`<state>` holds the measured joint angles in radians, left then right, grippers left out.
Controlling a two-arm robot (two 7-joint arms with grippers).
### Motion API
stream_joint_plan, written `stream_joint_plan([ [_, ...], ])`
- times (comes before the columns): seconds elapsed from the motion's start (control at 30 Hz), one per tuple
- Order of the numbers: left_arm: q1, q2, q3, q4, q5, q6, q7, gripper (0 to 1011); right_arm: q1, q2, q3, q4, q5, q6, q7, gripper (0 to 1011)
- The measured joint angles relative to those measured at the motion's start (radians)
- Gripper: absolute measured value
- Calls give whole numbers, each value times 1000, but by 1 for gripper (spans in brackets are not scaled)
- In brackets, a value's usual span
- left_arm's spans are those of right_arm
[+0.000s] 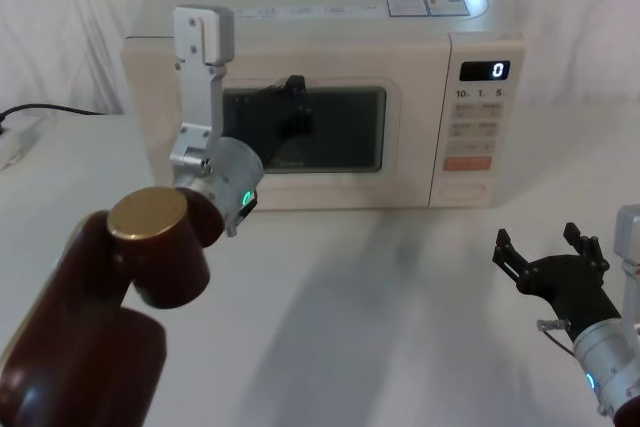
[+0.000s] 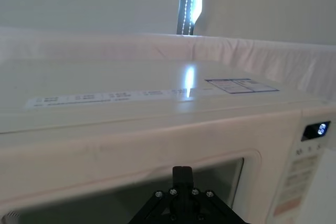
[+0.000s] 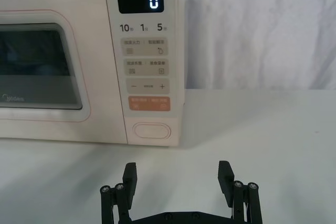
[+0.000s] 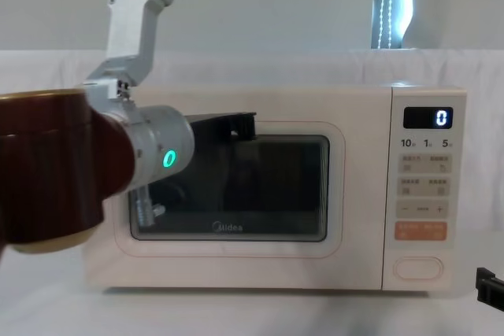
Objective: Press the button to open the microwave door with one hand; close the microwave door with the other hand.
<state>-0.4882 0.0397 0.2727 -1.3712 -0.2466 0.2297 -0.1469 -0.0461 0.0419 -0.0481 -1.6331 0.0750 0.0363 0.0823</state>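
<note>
From the head view I have the microwave [image 1: 310, 107] sitting at twelve o'clock on the white table [image 1: 380, 327], its front turned squarely toward me and its long side running left to right. The microwave door [image 1: 300, 132] lies flush with the body, shut, taking up the left and middle of the front, with the control panel [image 1: 478, 127] at its right end. The button [image 3: 151, 130] sits at the bottom of that panel, at about six o'clock below the orange key [image 3: 150, 103], a flat pill with its long axis lying level. My left gripper [image 1: 293, 107] is raised in front of the door's window, near its upper edge; its jaws are shut. My right gripper [image 1: 550, 257] hovers low over the table at about four o'clock, well short of the panel, jaws spread and holding nothing, pointed toward the button.
</note>
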Motion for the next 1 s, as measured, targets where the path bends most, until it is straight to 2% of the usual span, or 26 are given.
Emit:
stream_joint_plan([
  [0.3, 92, 59, -17, -144, -25, 32, -33, 0, 0, 0, 0, 0, 0, 0, 0, 1002],
  [0.57, 202, 143, -45, -305, -61, 43, -68, 0, 0, 0, 0, 0, 0, 0, 0, 1002],
  [0.6, 227, 163, -54, -337, -68, 43, -72, 0, 0, 0, 0, 0, 0, 0, 0, 1002],
  [0.63, 227, 163, -54, -337, -68, 43, -72, 0, 0, 0, 0, 0, 0, 0, 0, 1002],
  [0.7, 277, 200, -73, -391, -85, 43, -80, 0, 0, 0, 0, 0, 0, 0, 0, 1002],
  [0.73, 277, 200, -73, -391, -85, 43, -80, 0, 0, 0, 0, 0, 0, 0, 0, 1002],
  [0.83, 337, 243, -104, -444, -100, 33, -83, 0, 0, 0, 0, 0, 0, 0, 0, 1002],
  [1.0, 412, 290, -142, -492, -104, 1, -80, 0, 0, 0, 0, 0, 0, 0, 0, 1002],
])
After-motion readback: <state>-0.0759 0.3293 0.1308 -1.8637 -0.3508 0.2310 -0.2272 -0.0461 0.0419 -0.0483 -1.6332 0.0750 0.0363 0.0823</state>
